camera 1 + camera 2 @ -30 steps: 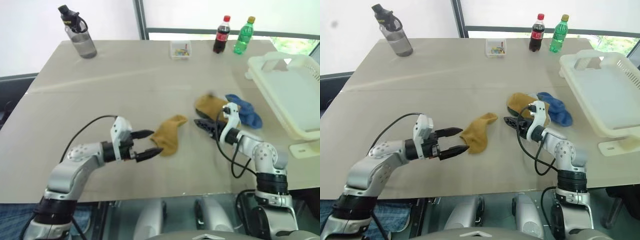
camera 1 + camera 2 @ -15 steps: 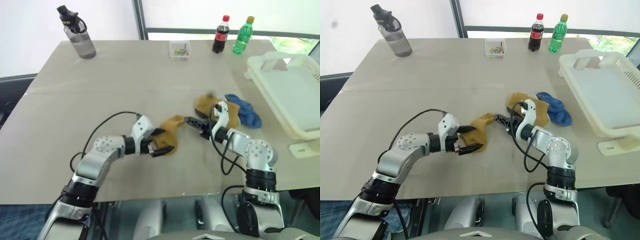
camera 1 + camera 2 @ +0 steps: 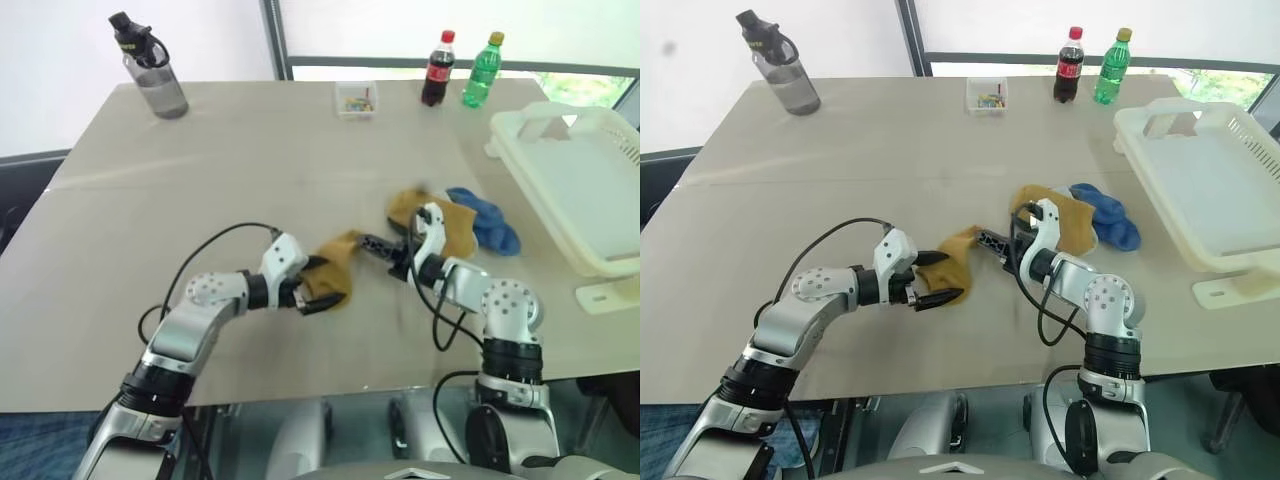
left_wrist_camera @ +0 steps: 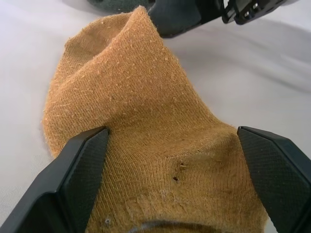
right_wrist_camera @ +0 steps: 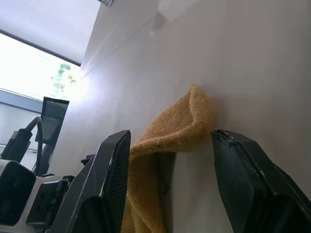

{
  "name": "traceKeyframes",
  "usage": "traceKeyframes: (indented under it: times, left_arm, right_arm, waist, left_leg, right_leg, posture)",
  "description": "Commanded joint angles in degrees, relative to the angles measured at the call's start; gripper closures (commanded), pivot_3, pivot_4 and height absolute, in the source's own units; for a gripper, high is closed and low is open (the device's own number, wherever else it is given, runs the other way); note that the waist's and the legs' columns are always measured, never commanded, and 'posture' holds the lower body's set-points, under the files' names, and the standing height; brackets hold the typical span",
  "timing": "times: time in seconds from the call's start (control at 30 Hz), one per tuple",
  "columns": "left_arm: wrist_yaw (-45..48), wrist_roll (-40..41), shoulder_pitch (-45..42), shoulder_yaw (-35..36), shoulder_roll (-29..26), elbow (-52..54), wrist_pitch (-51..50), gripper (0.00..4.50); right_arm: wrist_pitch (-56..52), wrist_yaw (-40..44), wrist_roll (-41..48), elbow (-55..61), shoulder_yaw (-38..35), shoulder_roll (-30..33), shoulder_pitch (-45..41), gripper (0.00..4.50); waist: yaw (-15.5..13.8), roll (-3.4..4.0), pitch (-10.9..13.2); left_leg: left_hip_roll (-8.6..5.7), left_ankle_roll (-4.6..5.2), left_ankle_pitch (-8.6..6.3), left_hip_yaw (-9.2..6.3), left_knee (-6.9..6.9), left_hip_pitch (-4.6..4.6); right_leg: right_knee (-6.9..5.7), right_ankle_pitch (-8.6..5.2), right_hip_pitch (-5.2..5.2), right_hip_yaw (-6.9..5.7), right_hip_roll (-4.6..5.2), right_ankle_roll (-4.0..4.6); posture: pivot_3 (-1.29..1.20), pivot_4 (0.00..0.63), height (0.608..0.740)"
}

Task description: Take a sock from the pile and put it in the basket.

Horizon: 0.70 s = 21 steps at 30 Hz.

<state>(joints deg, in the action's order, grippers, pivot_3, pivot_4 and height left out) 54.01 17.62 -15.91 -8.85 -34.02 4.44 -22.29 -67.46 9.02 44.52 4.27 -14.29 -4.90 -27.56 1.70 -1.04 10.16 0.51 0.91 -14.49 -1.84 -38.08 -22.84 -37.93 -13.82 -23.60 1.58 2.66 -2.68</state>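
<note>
A lone mustard-yellow sock (image 3: pixel 338 268) lies flat on the table, left of the pile (image 3: pixel 455 222) of mustard and blue socks. My left gripper (image 3: pixel 322 284) is open, and its fingers straddle the near end of this sock (image 4: pixel 131 97). My right gripper (image 3: pixel 990 240) is open too and points left at the sock's far tip. That folded tip (image 5: pixel 189 121) lies between its fingers without being pinched. The cream-white basket (image 3: pixel 600 190) stands empty at the right edge of the table.
At the back of the table stand a grey water bottle (image 3: pixel 150 65), a small clear box (image 3: pixel 356 100), a cola bottle (image 3: pixel 435 68) and a green bottle (image 3: pixel 477 70). A white flat piece (image 3: pixel 605 297) lies in front of the basket.
My left gripper has moved forward and right until its fingers straddle the lone sock, then held still. My right gripper has slid left from the pile to the sock's far tip.
</note>
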Motion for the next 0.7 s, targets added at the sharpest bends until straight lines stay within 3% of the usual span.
traceKeyframes:
  times: [0.03, 0.1, 0.17, 0.2, 0.5, 0.7]
  left_arm:
    - [0.86, 0.22, 1.20, 0.19, -0.21, 0.38, -0.25, 0.00]
    - [0.94, 0.23, 1.40, 0.17, -0.08, 0.36, -0.14, 0.00]
    - [1.03, 0.19, 1.47, 0.19, 0.04, 0.28, -0.06, 0.00]
    - [1.08, 0.24, 1.48, 0.24, 0.12, 0.21, -0.05, 0.00]
    - [1.40, 0.94, 2.06, 0.97, 0.66, 0.34, 1.12, 0.00]
    - [2.36, 8.41, 2.11, 4.72, 2.92, 5.69, -1.19, 0.00]
  right_arm:
    - [0.02, -0.39, 1.85, 0.74, -0.24, -0.40, -1.87, 2.32]
    - [0.13, -0.52, 2.02, 0.52, -0.21, -0.30, -2.12, 3.09]
    - [0.26, -0.52, 2.07, 0.35, -0.13, -0.18, -2.21, 4.27]
    - [0.36, -0.52, 2.04, 0.23, -0.09, -0.15, -2.25, 4.46]
    - [1.50, -0.63, 2.37, 1.18, -0.13, -0.24, -1.92, 4.46]
    - [4.52, 2.08, 7.30, 8.64, -5.70, 4.13, 0.27, 4.46]
  waist:
    - [0.16, 0.00, 0.00]
    - [0.23, 0.00, 0.00]
    - [0.29, 0.00, 0.00]
    - [0.30, 0.00, 0.00]
    - [0.41, 0.00, 0.00]
    - [0.34, 0.01, 0.02]
  left_leg:
    - [0.00, 0.00, 0.00, 0.00, 0.00, 0.00]
    - [0.00, 0.00, 0.00, 0.00, 0.00, 0.00]
    - [0.00, 0.00, 0.00, -0.01, 0.00, 0.00]
    - [0.00, 0.00, 0.00, -0.01, 0.01, 0.00]
    - [0.01, 0.00, 0.00, -0.01, 0.02, -0.01]
    - [0.06, 0.00, 0.00, -0.04, 0.04, -0.08]
  right_leg:
    - [0.00, 0.00, 0.00, 0.00, 0.00, 0.00]
    - [0.00, 0.00, 0.00, 0.00, 0.00, 0.00]
    - [0.00, 0.00, 0.00, 0.00, 0.01, 0.00]
    - [0.00, 0.00, 0.00, 0.00, 0.00, 0.00]
    - [0.02, 0.00, 0.00, 0.00, 0.01, 0.00]
    - [0.05, 0.00, -0.03, -0.02, 0.04, -0.01]
  posture:
    - [0.00, 0.150, 0.740]
    - [0.00, 0.150, 0.740]
    - [0.00, 0.150, 0.740]
    - [0.00, 0.150, 0.740]
    - [0.00, 0.150, 0.740]
    - [0.00, 0.150, 0.740]
